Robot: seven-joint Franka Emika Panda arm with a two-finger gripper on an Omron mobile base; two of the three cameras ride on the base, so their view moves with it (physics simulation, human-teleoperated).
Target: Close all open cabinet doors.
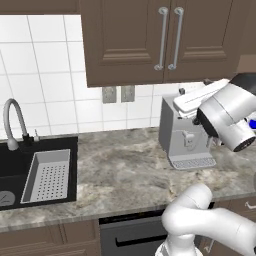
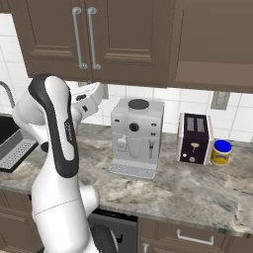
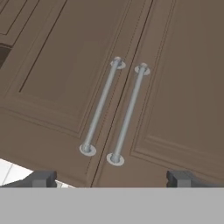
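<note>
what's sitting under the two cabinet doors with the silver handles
Below the cabinet doors stands a grey coffee machine on the marble counter, with white wall tiles behind. What is inside the cabinet is hidden: both doors look shut.

Shut cabinet doors (image 3: pixel 65 78), paired handles (image 3: pixel 101 105)

From behind the arm we see the coffee machine (image 1: pixel 186 137) from both sides; our hand view faces, close up, the cabinet doors (image 3: pixel 112 92) above it.

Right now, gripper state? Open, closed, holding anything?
Gripper: open, holding nothing; its tips stand wide apart, facing the two shut cabinet doors.
</note>
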